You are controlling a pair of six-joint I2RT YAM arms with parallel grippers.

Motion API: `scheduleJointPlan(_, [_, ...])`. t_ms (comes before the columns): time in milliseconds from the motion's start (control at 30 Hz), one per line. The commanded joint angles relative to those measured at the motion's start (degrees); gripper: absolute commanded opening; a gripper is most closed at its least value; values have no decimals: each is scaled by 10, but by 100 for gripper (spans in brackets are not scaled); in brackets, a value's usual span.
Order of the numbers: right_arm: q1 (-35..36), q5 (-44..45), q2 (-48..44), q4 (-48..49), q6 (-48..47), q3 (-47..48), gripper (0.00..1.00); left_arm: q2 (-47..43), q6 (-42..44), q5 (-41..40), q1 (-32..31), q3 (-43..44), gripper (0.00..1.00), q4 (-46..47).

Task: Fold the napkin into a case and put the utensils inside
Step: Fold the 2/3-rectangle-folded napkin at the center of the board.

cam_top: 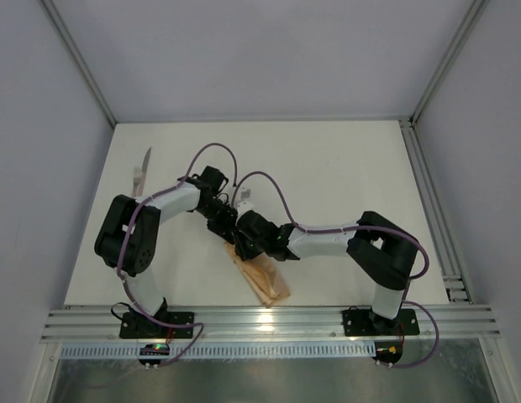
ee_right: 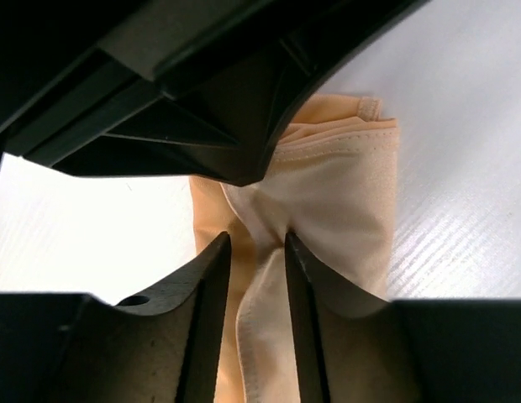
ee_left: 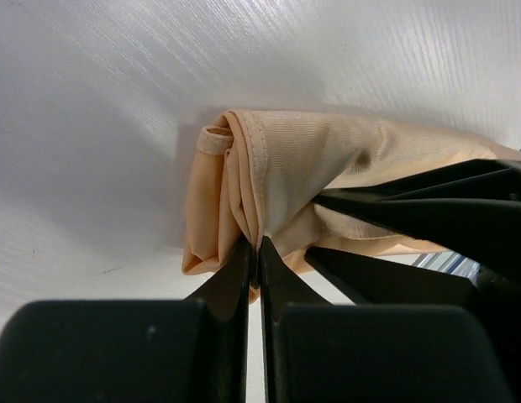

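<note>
White table (cam_top: 344, 168) fills the enclosure between pale grey walls and aluminium rails, and most of the work on it looks only half finished. The napkin (cam_top: 265, 277) lies at the lower centre of the overhead view, already gathered into a narrow, layered peach strip running diagonally down to the right, so the folding is well along. Its upper end is bunched and loose rather than a neat pouch mouth. Both arms meet over that upper end. The left gripper (ee_left: 254, 252) has its fingers pressed together on a hemmed fold of the napkin, pinching the edge where the layers stack. The right gripper (ee_right: 252, 252), just beside it, stands with its fingers parted and a ridge of cloth running between them; it does not appear to squeeze the fabric. The knife (cam_top: 141, 172) lies well apart at the upper left of the overhead view, pointed blade away from the arms, untouched. By my judgement the case has yet to be settled and opened, and loading the cutlery is not yet begun.
</note>
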Motion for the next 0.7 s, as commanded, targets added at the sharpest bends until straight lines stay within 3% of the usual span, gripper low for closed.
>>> scheduleJointPlan(0, [4, 8, -66, -49, -36, 16, 41, -9, 20, -11, -4, -7, 0, -4])
scheduleJointPlan(133, [9, 9, -139, -106, -40, -2, 48, -14, 25, -14, -4, -5, 0, -2])
scheduleJointPlan(333, [32, 3, -213, -165, 8, -73, 48, -18, 27, -8, -4, -6, 0, -2])
scheduleJointPlan(667, [91, 30, -256, -199, 81, -132, 47, -23, 31, -8, -4, -10, 0, -5])
